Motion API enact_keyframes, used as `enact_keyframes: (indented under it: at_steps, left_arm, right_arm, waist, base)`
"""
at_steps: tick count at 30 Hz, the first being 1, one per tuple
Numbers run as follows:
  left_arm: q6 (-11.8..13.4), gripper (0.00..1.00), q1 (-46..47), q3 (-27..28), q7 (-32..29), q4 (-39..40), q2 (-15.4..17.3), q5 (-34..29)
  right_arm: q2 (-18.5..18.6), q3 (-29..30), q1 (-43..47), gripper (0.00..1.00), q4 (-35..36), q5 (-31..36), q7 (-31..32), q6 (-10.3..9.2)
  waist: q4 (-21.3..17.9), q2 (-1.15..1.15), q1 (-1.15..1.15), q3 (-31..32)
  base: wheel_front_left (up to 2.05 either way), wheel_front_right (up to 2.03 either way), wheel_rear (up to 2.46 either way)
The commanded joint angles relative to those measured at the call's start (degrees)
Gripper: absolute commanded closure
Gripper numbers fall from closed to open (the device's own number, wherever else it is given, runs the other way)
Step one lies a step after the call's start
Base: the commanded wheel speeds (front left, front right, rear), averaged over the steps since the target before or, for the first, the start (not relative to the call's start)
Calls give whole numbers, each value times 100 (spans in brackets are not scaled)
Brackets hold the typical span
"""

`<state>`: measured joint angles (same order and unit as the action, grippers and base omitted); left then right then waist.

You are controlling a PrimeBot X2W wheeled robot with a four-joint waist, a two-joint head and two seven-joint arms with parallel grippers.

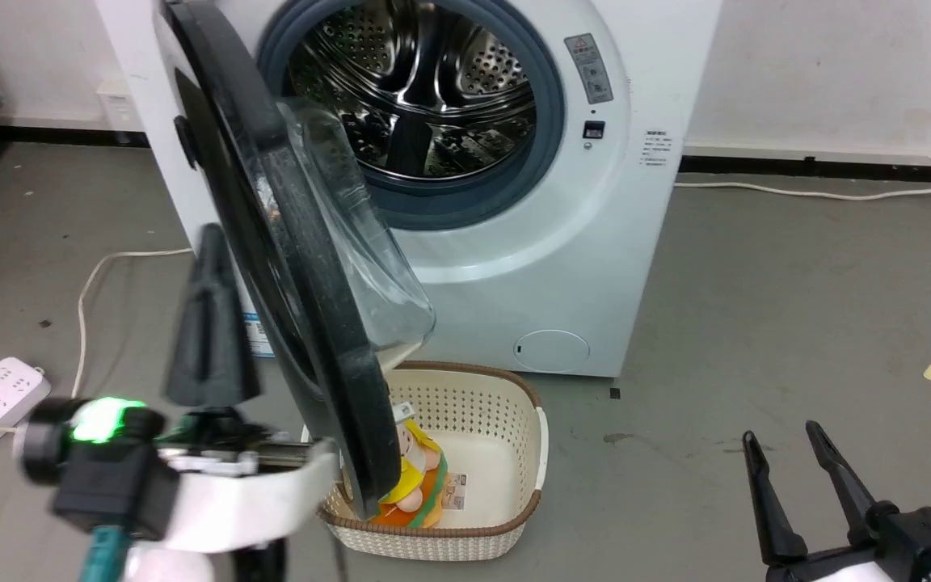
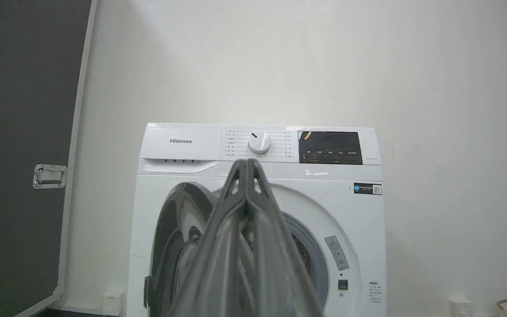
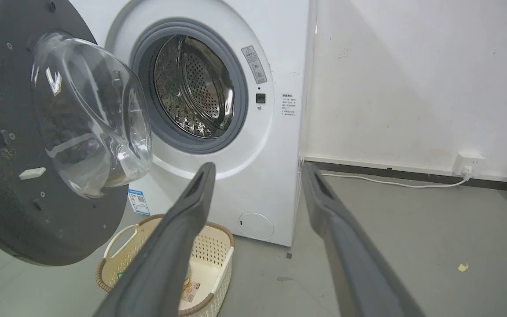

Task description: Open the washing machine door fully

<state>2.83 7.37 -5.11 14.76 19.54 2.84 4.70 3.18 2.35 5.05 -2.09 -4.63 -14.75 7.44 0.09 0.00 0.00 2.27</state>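
Half open: the large, round, glossy black washing machine door (image 1: 259, 190) with its clear glass bowl stands edge-on off the left of the white washing machine body (image 1: 562, 267). Left gripper (image 1: 211, 238), fingers together, sits beside the door's outer face; contact unclear. Right gripper (image 1: 781, 432), fingers apart, idles well right of the machine. Best move: follow the hinge arc, slow and steady.

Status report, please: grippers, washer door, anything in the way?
Left gripper shut, beside door. Right gripper open, well clear. Door partly open. Basket beneath its lower edge.

Left end effector (image 1: 211, 236) closed, right (image 1: 781, 432) spread
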Motion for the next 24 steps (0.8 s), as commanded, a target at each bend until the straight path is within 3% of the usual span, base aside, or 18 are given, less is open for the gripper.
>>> enact_keyframes:
  at_steps: [1, 7, 13, 20, 24]
  left_arm:
    - [-42, 100, 78, -129, 24, -13, 5, -39]
    - [-107, 100, 112, -684, 24, -389, 5, 9]
    - [-240, 100, 0, -1345, 24, -1613, 4, 198]
    - [-338, 100, 93, -1539, 24, -2890, 4, 311]
    - [-225, 100, 246, -1387, 14, -3691, 26, 376]
  right_arm:
    - [-30, -29, -101, 0, -2, -36, -25, 5]
    - [-30, -134, -105, 0, -13, -35, -25, 5]
    - [-30, -179, -112, 0, -1, -36, -25, 5]
    - [-30, -167, -110, 0, -14, -21, -25, 5]
    - [-30, -178, -117, 0, -23, -25, -25, 5]
  waist:
    - [-34, 0, 0, -10]
    - [-135, 0, 0, -46]
    - [-240, 0, 0, -107]
    - [-270, 0, 0, -193]
    - [-252, 0, 0, -256]
  base:
    - [0, 0, 0]
    - [0, 0, 0]
    - [0, 0, 0]
    - [0, 0, 0]
    - [0, 0, 0]
